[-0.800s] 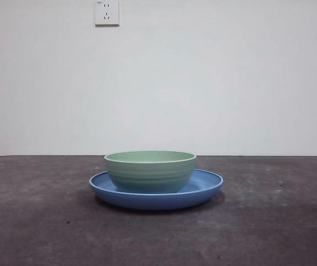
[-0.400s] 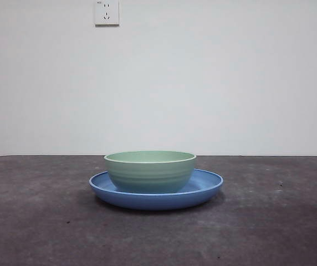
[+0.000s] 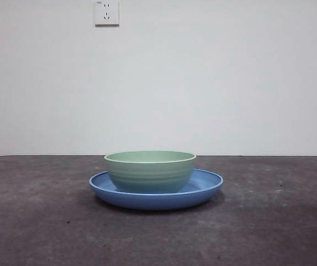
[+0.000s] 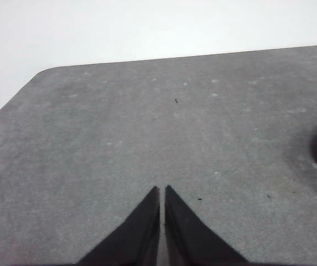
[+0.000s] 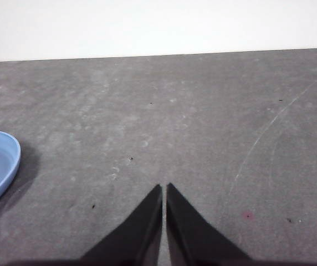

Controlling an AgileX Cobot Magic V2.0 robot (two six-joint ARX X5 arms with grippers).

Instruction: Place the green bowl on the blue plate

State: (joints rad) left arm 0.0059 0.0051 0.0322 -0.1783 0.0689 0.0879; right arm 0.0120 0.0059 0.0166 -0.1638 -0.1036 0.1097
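While the green bowl [image 3: 150,172] sits upright inside the blue plate [image 3: 203,188] on the dark table [image 3: 36,221], my left gripper [image 4: 162,189] and right gripper [image 5: 163,187] hang over bare tabletop either side of the plate, jaws pressed together, gripping nothing.

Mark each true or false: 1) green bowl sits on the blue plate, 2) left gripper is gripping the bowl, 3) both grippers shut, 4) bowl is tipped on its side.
1) True: the green bowl rests upright inside the blue plate.
2) False: the left gripper is over bare table, holding nothing.
3) True: the left and the right gripper both have jaws together.
4) False: it stands upright, rim level.
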